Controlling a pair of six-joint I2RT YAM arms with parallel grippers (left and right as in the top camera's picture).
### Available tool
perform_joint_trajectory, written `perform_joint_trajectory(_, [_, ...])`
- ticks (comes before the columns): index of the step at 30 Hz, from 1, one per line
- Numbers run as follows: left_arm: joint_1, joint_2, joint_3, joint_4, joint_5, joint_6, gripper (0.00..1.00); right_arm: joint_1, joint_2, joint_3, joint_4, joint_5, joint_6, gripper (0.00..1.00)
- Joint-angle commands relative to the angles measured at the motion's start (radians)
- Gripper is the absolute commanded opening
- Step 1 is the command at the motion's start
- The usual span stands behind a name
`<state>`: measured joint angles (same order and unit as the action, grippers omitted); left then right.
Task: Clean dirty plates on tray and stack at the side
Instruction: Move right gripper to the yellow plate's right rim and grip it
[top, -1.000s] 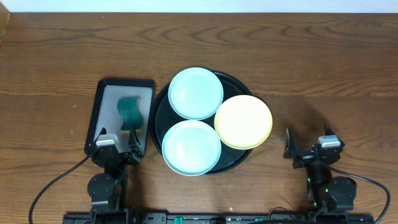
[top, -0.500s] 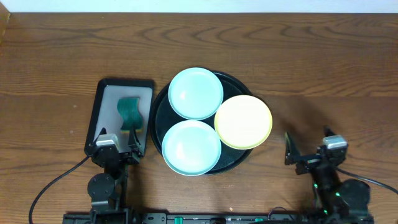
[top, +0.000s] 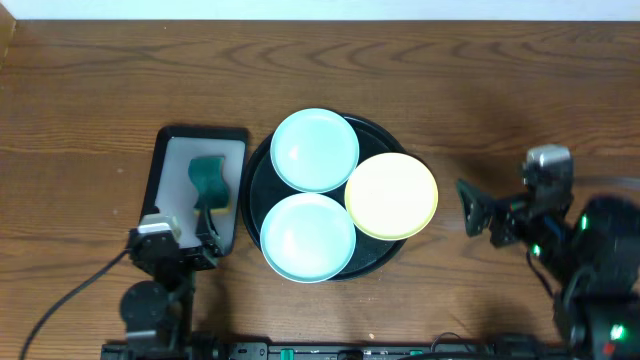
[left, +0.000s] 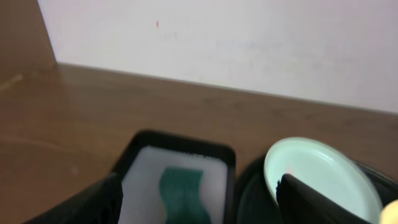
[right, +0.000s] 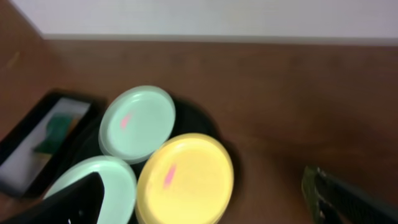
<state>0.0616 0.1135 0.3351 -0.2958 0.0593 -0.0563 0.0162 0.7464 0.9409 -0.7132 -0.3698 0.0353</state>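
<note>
Right arm is lifting off its rest spot and swinging forward since the earlier overhead view; left arm is shifting only a little, back and outward. Right end effector (top: 482, 215) is hovering with fingers wide apart, holding nothing, just beside the outer edge of the yellow plate (top: 391, 195) but not touching it. Left end effector (top: 182, 240) is likewise standing apart and empty at the near end of the small rectangular tray (top: 165, 150). All three plates are lying flat on the round black tray (top: 380, 135) at the middle of the surface (top: 500, 90): far mint plate (top: 315, 150), near mint plate (top: 307, 237), and the yellow one overhanging the tray's right rim. Pink smears are showing on the yellow and far mint plates in the right wrist view. The yellow plate is lying straight inward from the right arm, clearly the nearer one; being round, it is offering no preferred axis. The green sponge (top: 208, 182) is lying straight ahead of the left fingers, long side pointing away.
</note>
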Motion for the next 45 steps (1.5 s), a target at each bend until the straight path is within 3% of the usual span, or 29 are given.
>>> perform_joint_trajectory(1, [-0.002,0.138,0.213,-0.102,0.050,-0.016,0.80,-0.003,0.146,0.167,-0.118,-0.050,-0.008,0.99])
perform_joint_trajectory(8, [-0.002,0.526,0.671,-0.492,0.064,-0.016,0.80,-0.003,0.298,0.278,-0.204,-0.189,-0.006,0.99])
perform_joint_trajectory(9, [-0.002,0.581,0.734,-0.562,0.064,-0.016,0.98,-0.003,0.307,0.278,-0.213,-0.214,-0.006,0.99])
perform_joint_trajectory(12, [-0.002,0.757,0.907,-0.769,0.064,-0.016,0.99,-0.003,0.322,0.278,-0.221,-0.226,-0.007,0.99])
perform_joint_trajectory(13, [-0.002,0.802,0.943,-0.814,0.065,-0.016,0.99,-0.003,0.324,0.278,-0.222,-0.225,-0.007,0.94])
perform_joint_trajectory(15, [-0.002,0.885,0.987,-0.865,0.064,-0.016,0.98,-0.003,0.327,0.278,-0.229,-0.216,-0.006,0.68])
perform_joint_trajectory(17, [-0.002,0.943,0.992,-0.889,0.068,-0.020,0.98,-0.003,0.327,0.275,-0.248,-0.200,-0.006,0.58])
perform_joint_trajectory(23, [-0.002,1.051,0.991,-0.904,0.165,-0.031,0.98,-0.002,0.352,0.269,-0.365,-0.023,-0.005,0.57])
perform_joint_trajectory(28, [-0.002,1.110,0.991,-0.908,0.165,-0.031,0.79,-0.002,0.418,0.236,-0.383,0.079,0.064,0.57])
perform_joint_trajectory(30, [-0.002,1.122,0.991,-0.926,0.165,-0.031,0.78,-0.002,0.451,0.220,-0.376,0.077,0.065,0.58])
perform_joint_trajectory(45, [-0.002,1.127,0.991,-0.970,0.135,-0.031,0.74,0.067,0.718,0.056,-0.098,0.082,0.083,0.50])
